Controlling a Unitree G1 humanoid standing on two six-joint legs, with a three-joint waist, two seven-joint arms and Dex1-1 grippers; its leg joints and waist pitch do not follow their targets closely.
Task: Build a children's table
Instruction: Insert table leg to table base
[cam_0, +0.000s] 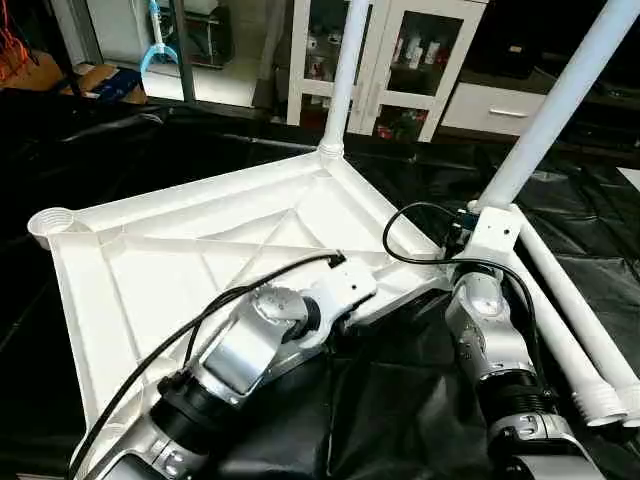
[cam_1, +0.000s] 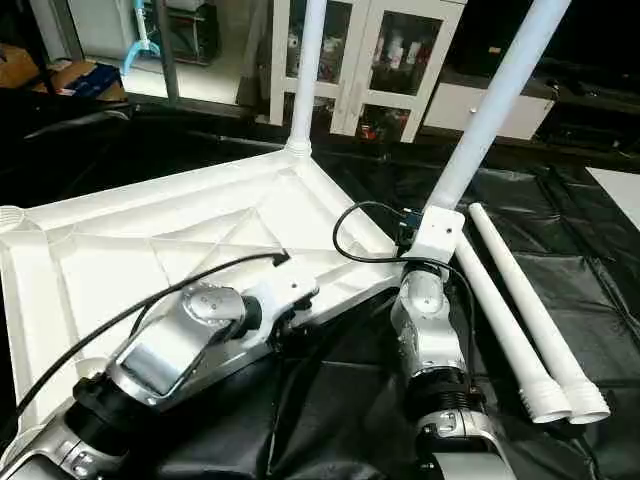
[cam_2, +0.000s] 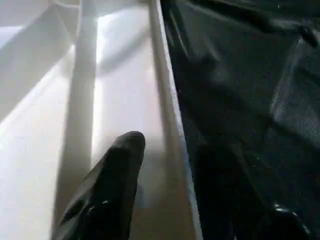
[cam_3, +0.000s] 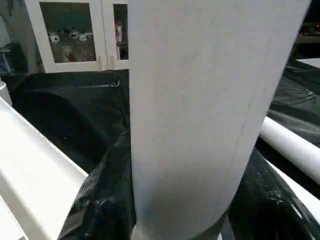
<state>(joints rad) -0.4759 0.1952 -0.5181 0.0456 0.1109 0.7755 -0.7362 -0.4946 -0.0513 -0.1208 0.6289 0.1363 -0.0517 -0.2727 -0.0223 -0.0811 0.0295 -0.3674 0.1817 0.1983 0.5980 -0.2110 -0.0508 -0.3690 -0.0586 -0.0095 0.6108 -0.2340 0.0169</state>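
Left fingers (cam_2: 107, 190) straddle the rim of the tabletop (cam_0: 180, 260), one inside, one outside, pinning it upside down on the black surface (cam_0: 400, 400). Right fingers (cam_3: 100, 200) grip a tilted leg (cam_0: 555, 100) at the near-right corner. Step: seating the second leg; next, align and press home. One leg (cam_0: 345, 75) stands fitted; two spares (cam_1: 520, 320) lie right. Only the wrist views show the fingers.

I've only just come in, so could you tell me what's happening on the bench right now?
The robot is assembling a children's table. The tabletop lies underside up on the black cover, with one leg already standing in its far corner socket. The right gripper is shut on a second leg, held tilted at the near right corner. The left gripper straddles the tabletop's edge. Two spare legs lie alongside.
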